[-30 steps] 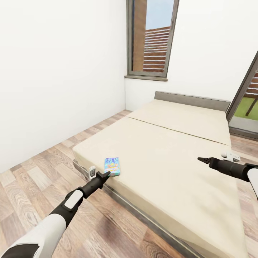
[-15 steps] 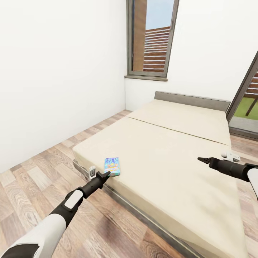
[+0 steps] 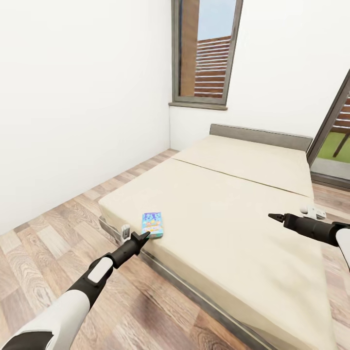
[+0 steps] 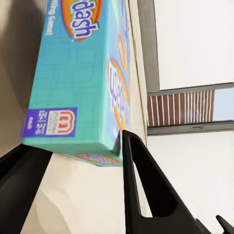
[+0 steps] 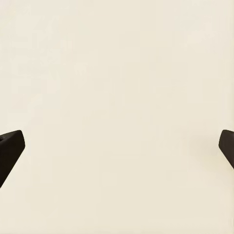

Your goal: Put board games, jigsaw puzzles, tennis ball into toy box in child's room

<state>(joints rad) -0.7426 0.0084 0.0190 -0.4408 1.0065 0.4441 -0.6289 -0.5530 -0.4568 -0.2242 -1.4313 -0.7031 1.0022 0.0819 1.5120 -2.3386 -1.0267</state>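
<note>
Left gripper (image 4: 73, 161) closed on the near end of the teal board game (image 3: 152, 223), box lying flat by the bed (image 3: 233, 194) edge. Right gripper (image 5: 117, 146) open, jaws wide over bare mattress.

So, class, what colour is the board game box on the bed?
Mainly turquoise-blue board game box with white-and-purple lettering on an orange oval, clearest in the left wrist view.

Board game (image 3: 152, 224) lies on the bed's (image 3: 233, 204) near-left corner.
</note>
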